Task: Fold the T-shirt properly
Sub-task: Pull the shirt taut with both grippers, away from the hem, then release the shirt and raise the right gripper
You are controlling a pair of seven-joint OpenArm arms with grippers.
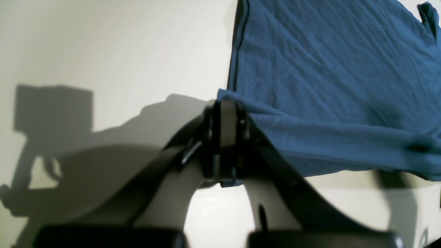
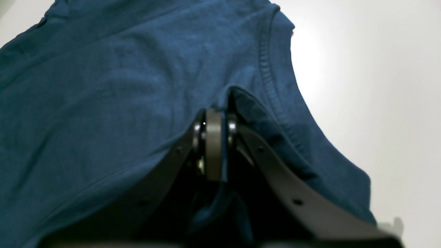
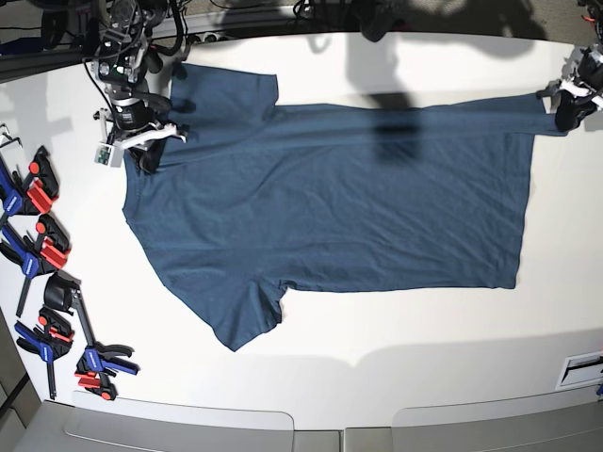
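The dark teal-blue T-shirt [image 3: 330,207] lies spread on the white table [image 3: 377,339], neck to the left and hem to the right. One sleeve [image 3: 250,315] points toward the front edge. My right gripper [image 3: 146,151] is at the far-left shoulder, beside the collar. In the right wrist view this gripper [image 2: 215,124] is shut on a pinched fold of cloth next to the ribbed collar [image 2: 272,86]. My left gripper [image 3: 565,111] is at the far-right hem corner. Seen from the left wrist, it [image 1: 227,113] is shut on that corner, and holds it high off the table.
Several red, blue and black spring clamps [image 3: 42,254] lie along the table's left edge. A small white label [image 3: 579,367] sits near the front right corner. Cables and arm bases [image 3: 122,38] crowd the back left.
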